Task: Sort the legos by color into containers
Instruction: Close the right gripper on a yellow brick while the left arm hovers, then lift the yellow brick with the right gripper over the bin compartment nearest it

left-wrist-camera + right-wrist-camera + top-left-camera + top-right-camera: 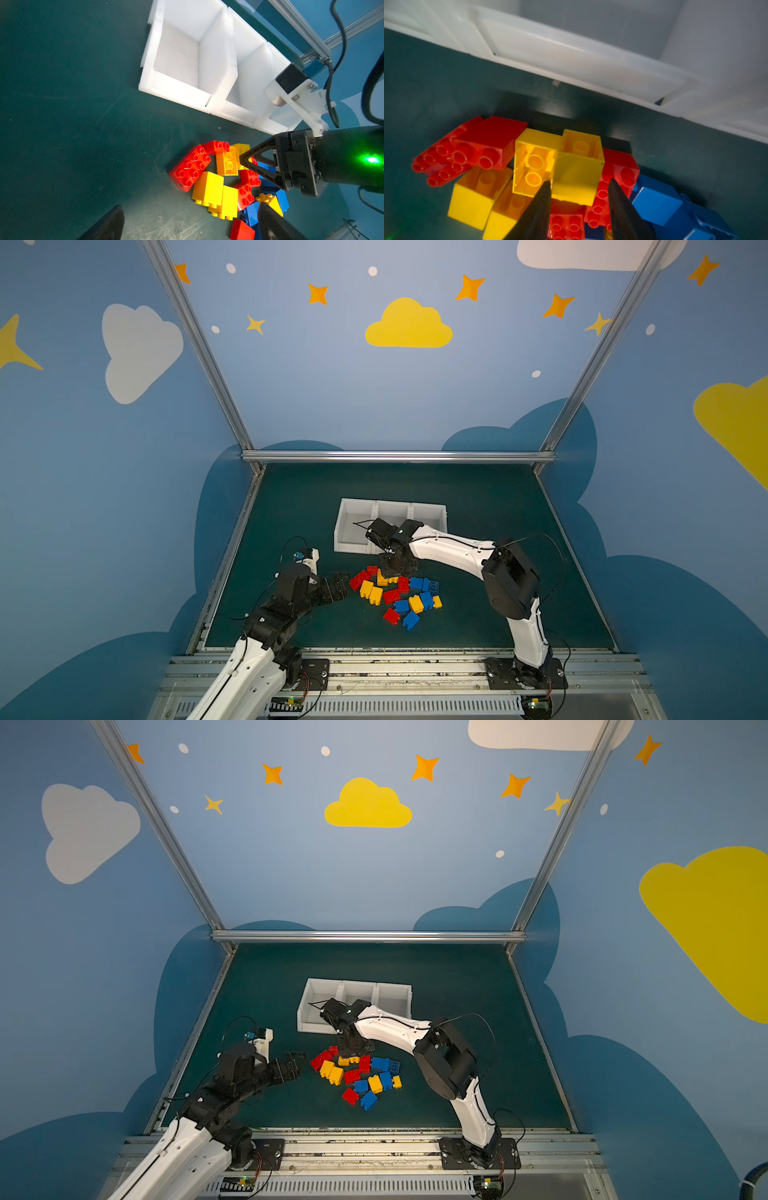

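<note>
On the left we see the left arm [249, 664] reaching low from the front rail [395, 664], the left gripper [338, 587] pointing sideways at the legos [399, 597], its jaws wide apart and holding nothing, just beside a long red brick [359, 578] that lies studs up, long axis slanting toward the containers [340, 526] — three white bins in a row across the green mat [291, 510], behind the bricks. These sit clustered mid-table in red, yellow and blue. From the right, the right arm [449, 547] reaches across with elbow raised and wrist bent down; the right gripper [579, 184] has its jaws apart either side of a square yellow brick [577, 166] tipped on its side, hollow underside facing the bins.
</note>
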{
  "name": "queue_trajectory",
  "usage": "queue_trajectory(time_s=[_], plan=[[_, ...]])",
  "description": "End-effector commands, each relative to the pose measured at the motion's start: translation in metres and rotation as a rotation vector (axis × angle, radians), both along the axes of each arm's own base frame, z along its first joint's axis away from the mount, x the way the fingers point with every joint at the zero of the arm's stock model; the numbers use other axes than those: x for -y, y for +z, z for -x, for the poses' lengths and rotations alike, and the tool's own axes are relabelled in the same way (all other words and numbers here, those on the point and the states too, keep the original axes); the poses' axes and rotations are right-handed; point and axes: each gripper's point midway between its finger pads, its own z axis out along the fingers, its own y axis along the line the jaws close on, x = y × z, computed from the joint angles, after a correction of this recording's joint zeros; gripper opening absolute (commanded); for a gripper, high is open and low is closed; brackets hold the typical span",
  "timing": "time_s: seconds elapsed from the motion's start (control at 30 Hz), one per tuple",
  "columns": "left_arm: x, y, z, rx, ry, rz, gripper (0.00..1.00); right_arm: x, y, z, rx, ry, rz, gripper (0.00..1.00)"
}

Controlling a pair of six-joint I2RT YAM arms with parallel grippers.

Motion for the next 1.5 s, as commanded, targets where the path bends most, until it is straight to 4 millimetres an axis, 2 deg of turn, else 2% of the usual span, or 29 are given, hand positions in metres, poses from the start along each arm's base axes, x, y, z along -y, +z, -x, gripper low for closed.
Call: queue_trajectory(time_s=[0.0, 0.47, 0.87, 1.03, 1.23, 1.37, 1.47], plan=[[0.003, -0.001, 0.002, -0.002, -0.012, 0.013, 0.99, -0.002, -0.003, 0.0, -0.015, -0.009, 0.013, 0.44], [0.005, 0.0, 0.003, 0.005, -0.019, 0.031, 0.99, 0.005, -0.005, -0.001, -0.007, -0.026, 0.041, 0.3], [0.004, -0.002, 0.004, -0.005, -0.016, 0.025, 0.99, 0.009, 0.006, 0.001, 0.01, -0.032, 0.02, 0.24], [0.0, -0.002, 0.003, -0.007, 0.013, 0.019, 0.99, 0.013, 0.03, -0.002, 0.054, -0.016, 0.002, 0.24], [-0.002, 0.004, 0.003, 0.024, 0.028, 0.031, 0.99, 0.033, 0.077, -0.014, 0.144, -0.01, -0.015, 0.24], [-0.001, 0.005, 0.004, 0.03, 0.021, 0.041, 0.99, 0.063, 0.107, -0.032, 0.207, -0.047, -0.027, 0.24], [0.0, 0.005, 0.003, 0.025, 0.018, 0.041, 0.99, 0.092, 0.116, -0.048, 0.229, -0.095, -0.024, 0.24]])
